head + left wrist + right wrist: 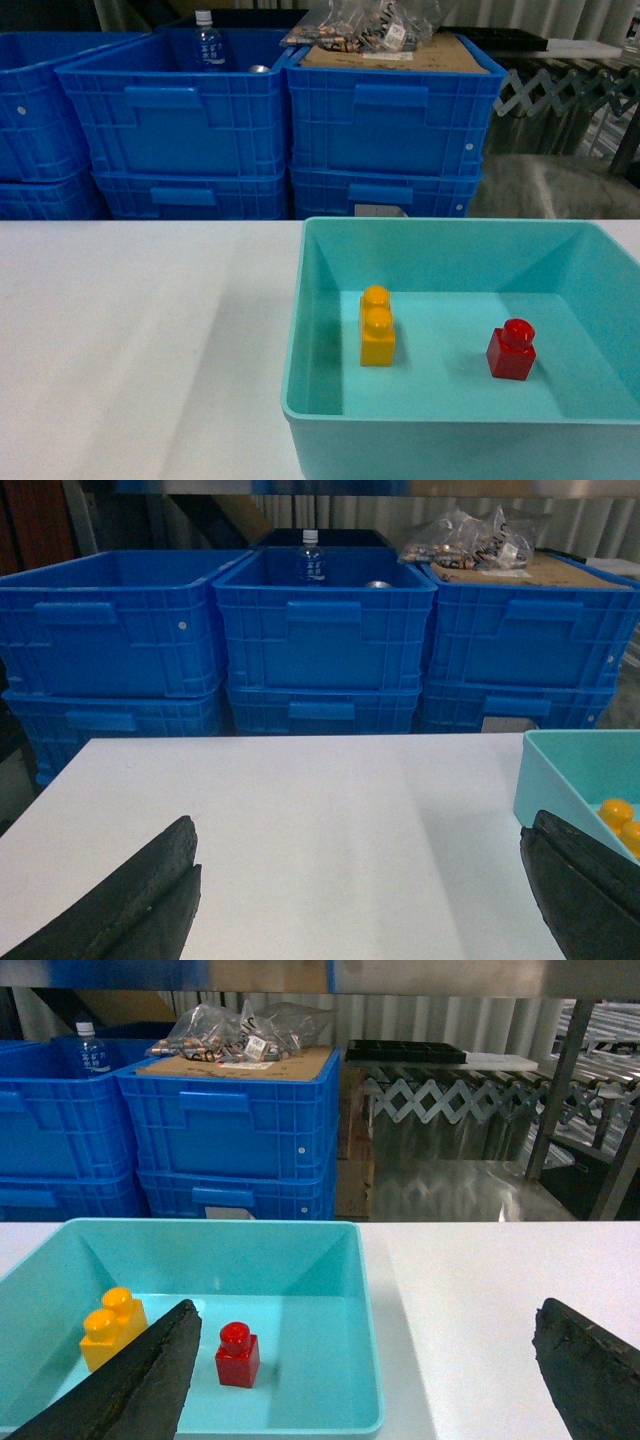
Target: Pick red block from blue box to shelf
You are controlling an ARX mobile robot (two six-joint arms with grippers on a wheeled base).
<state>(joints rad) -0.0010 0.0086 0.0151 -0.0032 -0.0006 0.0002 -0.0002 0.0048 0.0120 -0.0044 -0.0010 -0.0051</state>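
Red block below spread fingers

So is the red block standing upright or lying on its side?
Upright: the red block rests flat on the blue box floor, with its stud pointing up.

Glowing evenly under soft overhead light, casting faint shadows inside the blue box, blurring slightly at the fingertips

The red block sits in the blue box, right of the two-stud brick.
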